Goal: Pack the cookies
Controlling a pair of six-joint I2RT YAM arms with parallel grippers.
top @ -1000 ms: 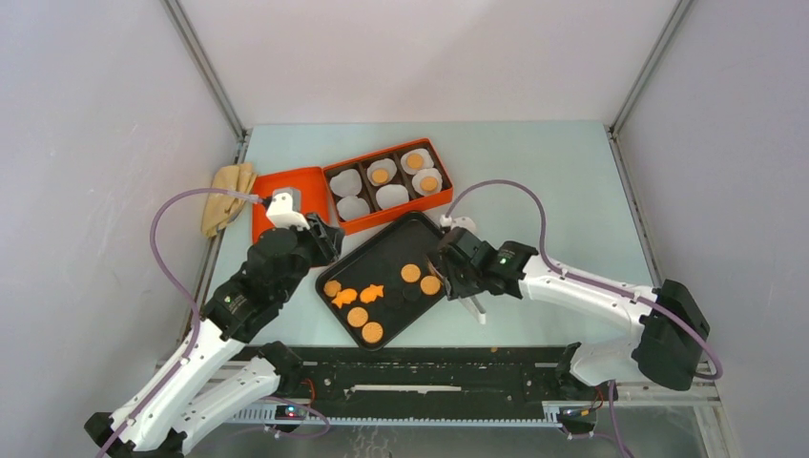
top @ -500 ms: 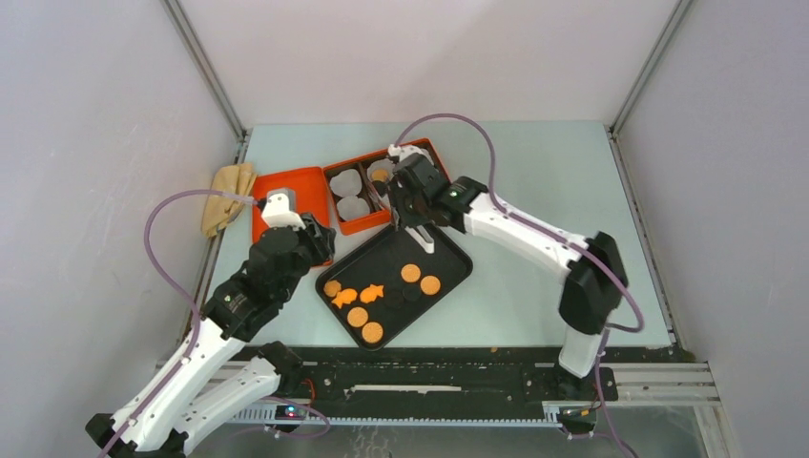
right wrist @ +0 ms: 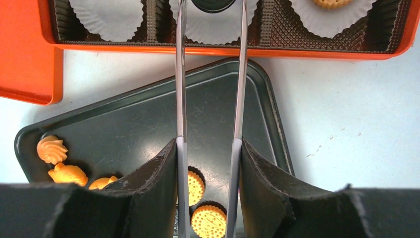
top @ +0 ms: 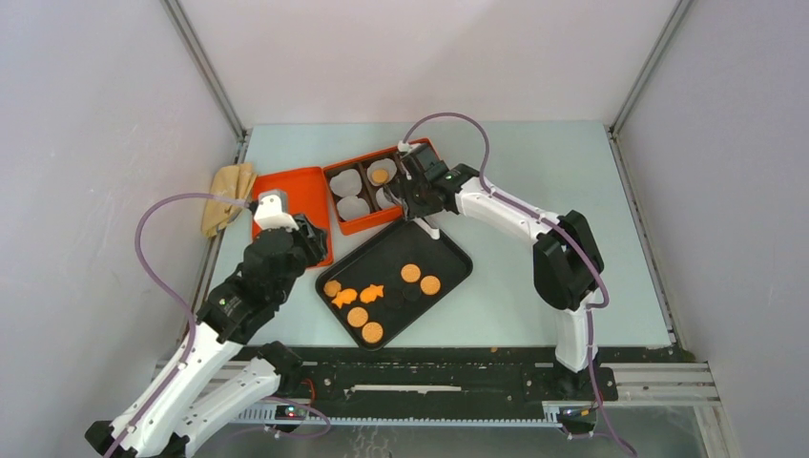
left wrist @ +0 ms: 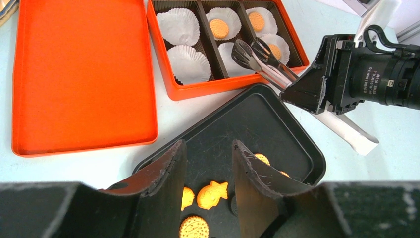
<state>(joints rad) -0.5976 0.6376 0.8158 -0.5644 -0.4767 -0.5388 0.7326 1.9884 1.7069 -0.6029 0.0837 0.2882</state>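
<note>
Several orange cookies [top: 358, 317], two of them fish-shaped [top: 372, 293], and dark round ones [top: 405, 295] lie on the black tray [top: 448, 250]. My right gripper [right wrist: 209, 144] is shut on metal tongs [right wrist: 241, 74]. The tong tips hold a dark cookie [right wrist: 213, 4] over a white liner in the orange box [top: 372, 221]. Three liners hold an orange cookie each [left wrist: 219, 28]. My left gripper [left wrist: 208, 145] is open and empty above the orange lid's right edge.
The orange lid [top: 286, 186] lies flat left of the box. A tan cloth [top: 227, 196] sits at the table's left edge. A white strip [left wrist: 346, 131] sticks out behind the right gripper over the tray's far corner.
My right arm swung from the tray's right side up to the box, carrying the tongs. The tong tips now sit over a front liner. My left arm shifted slightly left.
</note>
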